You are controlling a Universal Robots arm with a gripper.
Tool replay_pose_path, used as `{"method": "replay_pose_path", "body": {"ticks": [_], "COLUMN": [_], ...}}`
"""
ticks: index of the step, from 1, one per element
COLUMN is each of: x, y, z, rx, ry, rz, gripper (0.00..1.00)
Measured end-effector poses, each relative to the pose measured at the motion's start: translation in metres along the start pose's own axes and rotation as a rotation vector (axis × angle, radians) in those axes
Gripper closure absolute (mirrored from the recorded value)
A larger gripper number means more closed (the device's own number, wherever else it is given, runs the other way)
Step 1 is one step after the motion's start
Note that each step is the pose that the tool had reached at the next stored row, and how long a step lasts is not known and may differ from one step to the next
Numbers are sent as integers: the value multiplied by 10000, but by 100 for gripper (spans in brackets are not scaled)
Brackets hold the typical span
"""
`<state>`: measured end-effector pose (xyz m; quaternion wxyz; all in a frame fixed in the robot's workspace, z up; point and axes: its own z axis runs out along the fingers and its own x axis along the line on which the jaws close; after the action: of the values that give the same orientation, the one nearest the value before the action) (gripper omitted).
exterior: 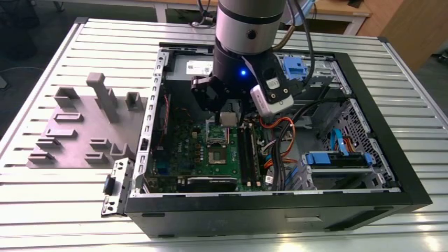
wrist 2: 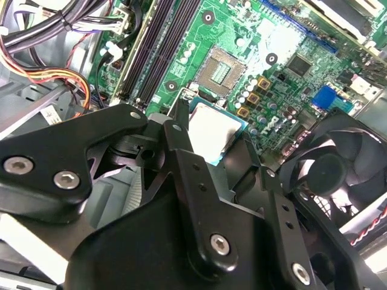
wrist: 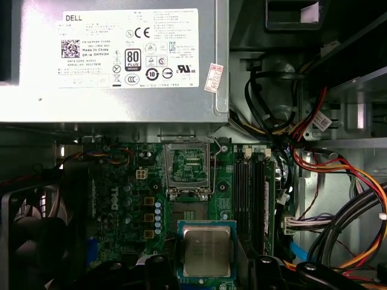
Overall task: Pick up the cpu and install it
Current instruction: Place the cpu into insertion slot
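Closed on the cpu: gripper, one black finger at each of two opposite edges. Metal top turned to the first wrist camera, inside a green rim. Same hold in the second wrist view, with the cpu pinched between dark links. Carried clear of the board, to judge by the exterior view: cpu under the arm, inside the open case.

Not yet over the socket. Offset from it to the side away from the power supply, and slightly toward the memory slots. Square, so no long axis to speak of. Edges roughly parallel to those of the socket frame, with no obvious twist to take out. Nothing seated in the socket.

On one flank of the socket, the memory slots. On the other flank and farther from the gripper, the fan. Beyond the socket, the power supply. Farthest off, outside the case and well apart from the socket, grey fixture blocks on the slatted table.
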<state>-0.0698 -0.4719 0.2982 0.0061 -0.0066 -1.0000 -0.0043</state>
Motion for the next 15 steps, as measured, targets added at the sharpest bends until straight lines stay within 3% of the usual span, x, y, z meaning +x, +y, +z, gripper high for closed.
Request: {"method": "replay_pose_path", "body": {"ticks": [11,15], "x": [0,-1], "y": [0,0], "z": [12,61], "rx": [-4,-2], "ry": [-2,0], "rz": [0,0], "gripper": [53,53]}}
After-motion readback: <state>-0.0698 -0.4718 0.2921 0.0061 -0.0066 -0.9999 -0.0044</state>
